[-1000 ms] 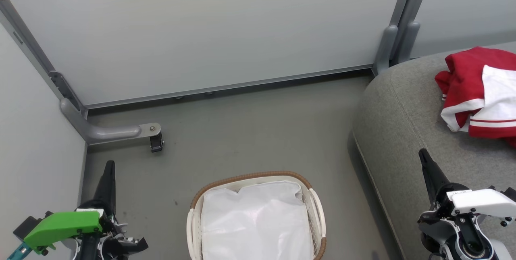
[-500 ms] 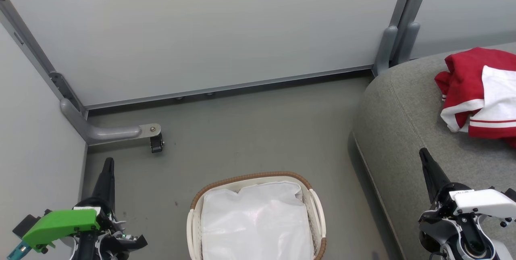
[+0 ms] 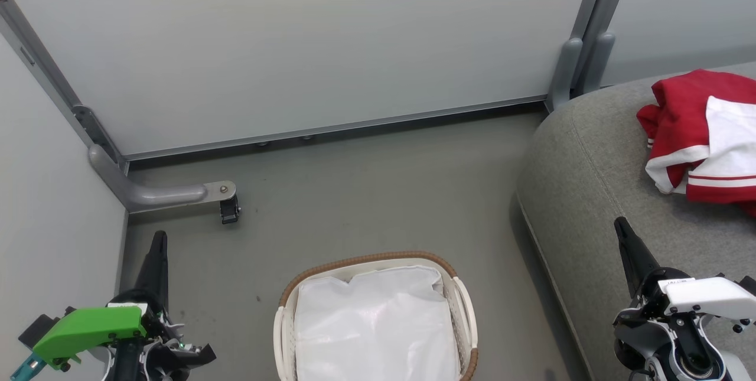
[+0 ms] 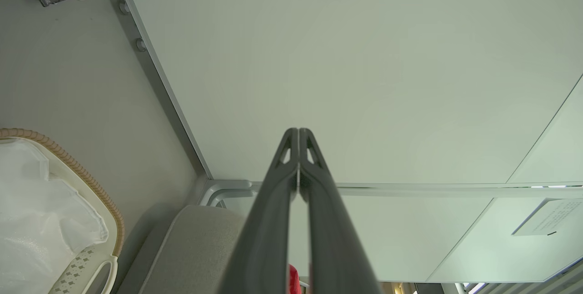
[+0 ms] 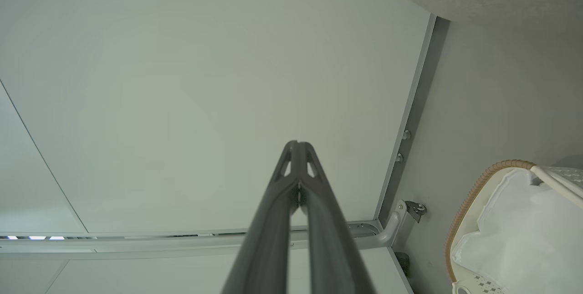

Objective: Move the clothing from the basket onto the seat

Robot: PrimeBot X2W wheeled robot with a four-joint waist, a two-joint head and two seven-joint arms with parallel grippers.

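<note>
The clothing (image 3: pixel 703 133) is lying bunched on the seat (image 3: pixel 590 192), toward the right border of the head view. Its red face and white inner side are both showing, and it is well apart from the basket (image 3: pixel 366 258). The basket is standing on the floor (image 3: pixel 366 192) near the seat's rounded end and is holding nothing but its white liner (image 3: pixel 378 322). Judged from this layout, the transfer step is done and the arms are sitting in a parked pose. The next move is calling for no further grasp. At most it is calling for a check that no part of the clothing is hanging past the seat, since the head view is cutting the clothing off at its right border. The left gripper (image 3: pixel 158 239) is hanging low over the floor, and the right gripper (image 3: pixel 620 227) is hanging low in front of the seat's fabric. The head view is presenting each finger pair side-on as one dark blade, so closure is hard to read there. The wrist views are supplying it: in each, the two fingers are meeting at the tips with nothing between them. The left wrist view is also showing a small red patch at its bottom edge, probably the clothing. The right wrist view is facing the wall panel (image 5: pixel 205 79), with the basket's rim at its lower right.
</note>
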